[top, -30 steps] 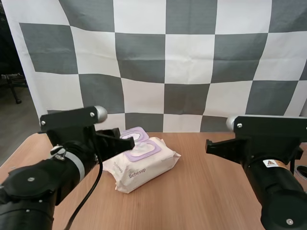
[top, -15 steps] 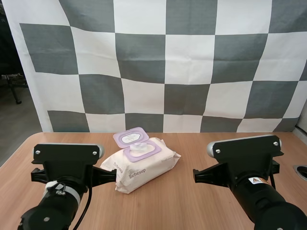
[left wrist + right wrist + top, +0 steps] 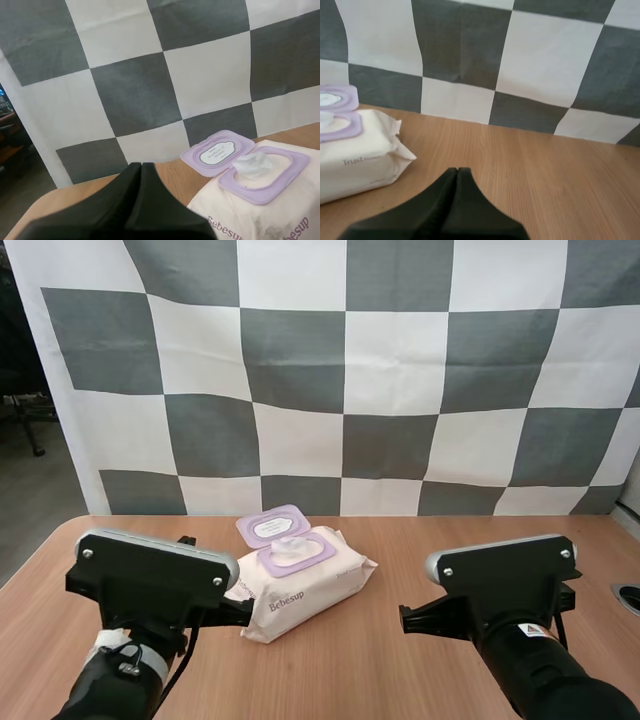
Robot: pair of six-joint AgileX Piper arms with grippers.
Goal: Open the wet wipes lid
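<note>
Nearest the cameras, the left pincer (image 3: 141, 167) has its two black fingers pressed together into one dark wedge, holding nothing. It sits above the brown wooden tabletop (image 3: 430, 560), near the left end of the pack and apart from it. The right pincer (image 3: 456, 172) is likewise closed on nothing, over bare wood well to the right of the pack.

In the high view the black left arm (image 3: 150, 575) and the black right arm (image 3: 500, 580) flank the pack. The left arm's housing overlaps the near-left corner of the pack in the picture, and contact there cannot be judged.

The soft, cream-white pack of wet wipes (image 3: 305, 590) lies flat at the middle of the tabletop. Its long axis runs diagonally from near left to far right, and its printed long side faces the arms.

On its upper face the lilac plastic lid (image 3: 272, 525) is already open, swung back on its hinge toward the far left with its inner side up.

The left wrist view adds detail of the top: a lilac oval frame (image 3: 280, 175) around the dispensing hole, a crumpled white tissue (image 3: 252, 164) standing up in it, and a pale label inside the lid. The right wrist view adds the crimped right end of the pack (image 3: 402, 152) and the small grey print on its side.
</note>
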